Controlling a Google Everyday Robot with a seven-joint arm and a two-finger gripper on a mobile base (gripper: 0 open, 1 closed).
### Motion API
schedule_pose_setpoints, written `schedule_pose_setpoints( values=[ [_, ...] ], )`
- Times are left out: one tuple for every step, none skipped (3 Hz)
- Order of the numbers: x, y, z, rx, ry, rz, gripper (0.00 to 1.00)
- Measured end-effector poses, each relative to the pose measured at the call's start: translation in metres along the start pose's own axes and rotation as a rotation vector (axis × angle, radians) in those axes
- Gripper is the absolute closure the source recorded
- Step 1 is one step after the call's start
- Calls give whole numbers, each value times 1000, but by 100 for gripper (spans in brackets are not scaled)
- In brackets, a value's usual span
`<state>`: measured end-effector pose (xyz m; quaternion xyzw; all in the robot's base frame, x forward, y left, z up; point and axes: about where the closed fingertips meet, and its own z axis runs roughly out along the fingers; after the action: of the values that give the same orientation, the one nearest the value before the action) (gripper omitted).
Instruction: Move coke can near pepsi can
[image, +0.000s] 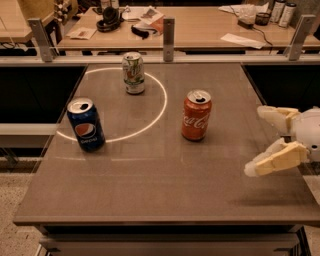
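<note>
The red-orange coke can (196, 115) stands upright near the middle of the brown table (165, 195). The dark blue pepsi can (86, 124) stands upright at the table's left side, on the white circle line. My gripper (256, 141) is at the right edge of the table, to the right of the coke can and a little lower in the picture. Its two cream fingers (272, 159) point left and are spread apart with nothing between them. It is clear of the coke can.
A silver-green can (133, 73) stands at the back inside the white circle (162, 107). Behind the table runs a rail with metal posts (168, 32), and past it a desk with headphones (110, 19), papers and bottles.
</note>
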<state>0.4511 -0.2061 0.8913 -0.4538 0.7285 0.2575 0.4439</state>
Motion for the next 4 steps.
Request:
schedule_pose_setpoints(
  values=[
    [5, -7, 17, 10, -86, -8, 0],
    [11, -13, 25, 33, -101, -28, 0],
    [12, -21, 26, 75, -110, -49, 0],
    [12, -21, 26, 79, -110, -51, 0]
  ],
)
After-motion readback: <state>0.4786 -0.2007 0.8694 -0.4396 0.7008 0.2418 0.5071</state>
